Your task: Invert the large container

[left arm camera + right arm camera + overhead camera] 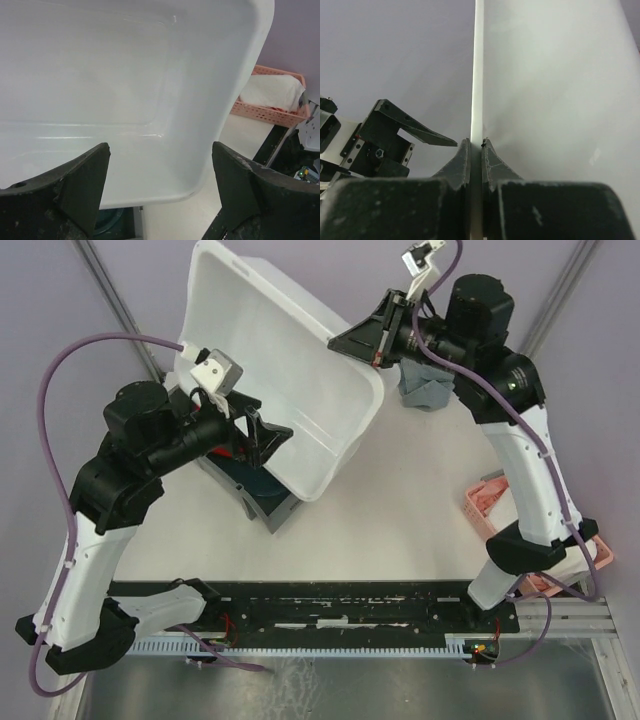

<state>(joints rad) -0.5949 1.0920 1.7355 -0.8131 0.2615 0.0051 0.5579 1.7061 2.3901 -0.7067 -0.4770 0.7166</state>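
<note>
The large white container (280,370) is lifted and tilted, its opening facing the left arm. My right gripper (340,340) is shut on its right rim; in the right wrist view the fingers (476,142) pinch the thin white rim (478,60). My left gripper (268,435) is open beside the container's lower edge and holds nothing. In the left wrist view the container's inside (125,75) fills the frame, with my left gripper (160,147) spread wide before its lower rim. The left gripper also shows in the right wrist view (405,132).
A dark grey bin (268,502) holding a teal item (107,222) sits under the container's low end. A pink basket (490,505) with white cloth (272,92) stands at the right. A grey cloth (425,390) lies behind the right arm.
</note>
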